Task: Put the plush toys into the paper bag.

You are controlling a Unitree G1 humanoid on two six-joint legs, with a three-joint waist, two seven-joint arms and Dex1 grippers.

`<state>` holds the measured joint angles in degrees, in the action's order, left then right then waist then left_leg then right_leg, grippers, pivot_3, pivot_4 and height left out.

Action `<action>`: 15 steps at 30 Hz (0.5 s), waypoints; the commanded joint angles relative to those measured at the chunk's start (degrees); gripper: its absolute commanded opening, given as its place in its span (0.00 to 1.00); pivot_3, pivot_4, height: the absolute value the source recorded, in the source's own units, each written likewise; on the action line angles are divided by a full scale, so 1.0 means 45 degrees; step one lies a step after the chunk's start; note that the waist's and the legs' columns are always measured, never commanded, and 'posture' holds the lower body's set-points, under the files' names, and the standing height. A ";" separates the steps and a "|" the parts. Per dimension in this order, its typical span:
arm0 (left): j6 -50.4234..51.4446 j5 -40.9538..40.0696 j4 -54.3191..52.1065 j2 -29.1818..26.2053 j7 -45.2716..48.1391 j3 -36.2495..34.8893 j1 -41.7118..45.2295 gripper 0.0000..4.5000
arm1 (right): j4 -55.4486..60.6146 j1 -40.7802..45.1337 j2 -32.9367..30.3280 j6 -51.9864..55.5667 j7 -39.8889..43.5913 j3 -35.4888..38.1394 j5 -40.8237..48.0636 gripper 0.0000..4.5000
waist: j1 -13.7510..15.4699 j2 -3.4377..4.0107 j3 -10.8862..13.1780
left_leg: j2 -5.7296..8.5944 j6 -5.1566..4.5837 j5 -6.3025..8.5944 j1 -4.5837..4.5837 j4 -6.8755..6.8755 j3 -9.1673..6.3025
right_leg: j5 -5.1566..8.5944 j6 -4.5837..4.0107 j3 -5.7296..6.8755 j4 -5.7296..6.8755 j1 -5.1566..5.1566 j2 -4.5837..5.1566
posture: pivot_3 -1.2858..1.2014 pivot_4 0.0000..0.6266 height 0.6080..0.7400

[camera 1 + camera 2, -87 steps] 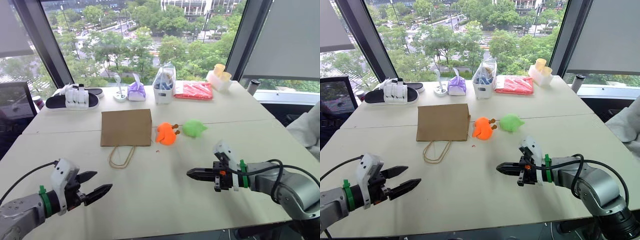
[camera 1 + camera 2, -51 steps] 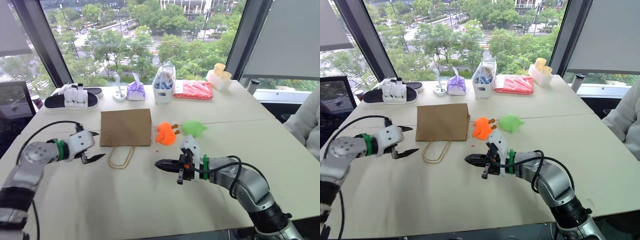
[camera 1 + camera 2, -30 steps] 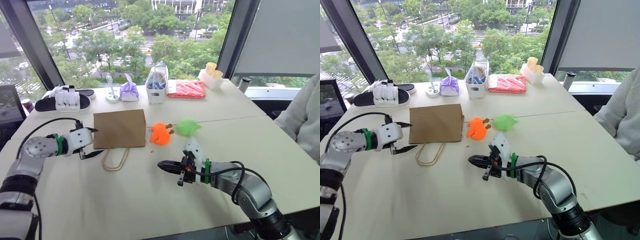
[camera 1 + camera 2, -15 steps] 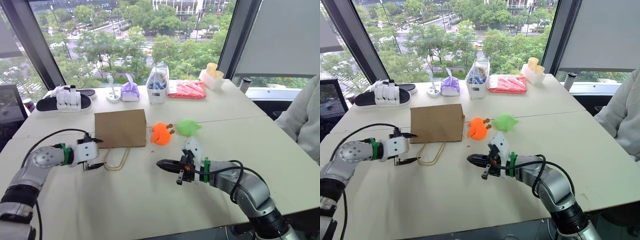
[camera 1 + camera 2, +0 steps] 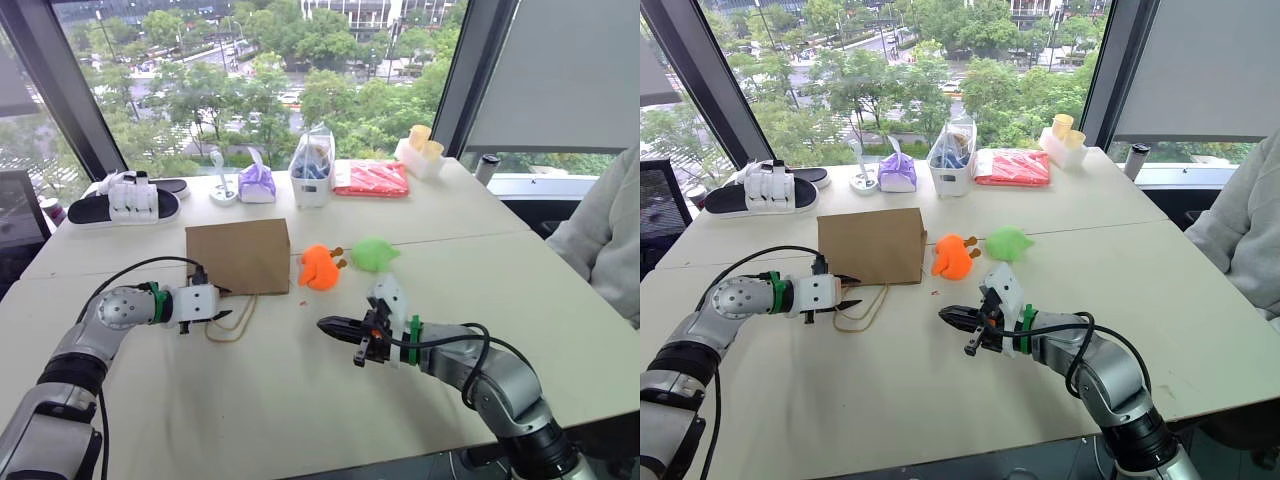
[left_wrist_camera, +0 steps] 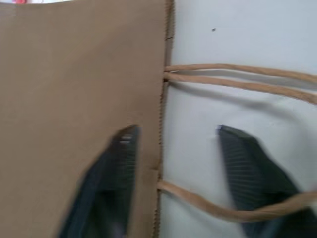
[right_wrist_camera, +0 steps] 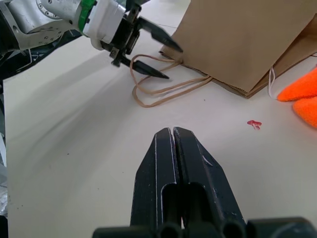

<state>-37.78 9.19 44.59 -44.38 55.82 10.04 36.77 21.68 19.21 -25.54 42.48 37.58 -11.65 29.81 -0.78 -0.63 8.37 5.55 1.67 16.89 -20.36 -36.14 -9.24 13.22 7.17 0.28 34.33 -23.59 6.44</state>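
Your left gripper (image 7: 151,52) has its jaws apart, straddling the mouth edge of the paper bag (image 5: 238,256) where the loop handles (image 6: 237,77) leave it; one finger lies over the brown paper, the other over the bench (image 5: 300,400). Your right gripper (image 5: 333,326) has its jaws pressed together, empty, at lower centre of the head view. You appear to be at the bag-opening step: next, close on the top paper layer alone and lift it. The orange plush toy (image 5: 318,268) and the green plush toy (image 5: 372,253) lie just right of the flat bag. Behind, at the upper frame, sandals (image 5: 125,200), a purple pouch (image 5: 257,184) and a clear plastic bag (image 5: 311,166) line the window.
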 commanded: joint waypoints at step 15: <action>1.4841 -0.7302 -0.9932 -0.1002 0.2724 -0.2190 -0.1543 0.03 | 0.0181 0.0187 0.0438 -0.1156 -0.0044 -0.0444 -0.0965 0.00 | -0.0066 0.0005 0.0002 | -0.0007 -0.0039 0.0021 0.0006 -0.0006 -0.0011 | 0.0001 0.0000 -0.0002 0.0038 -0.0005 -0.0006 | 0.52 0.24 1.00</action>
<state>22.52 -19.65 4.53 -48.64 69.03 2.14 29.76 21.67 18.80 -24.49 39.34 37.53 -13.01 26.52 -1.08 -0.61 8.38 5.52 1.50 16.99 -20.29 -36.16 -9.28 13.23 7.17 0.26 34.50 -23.58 6.41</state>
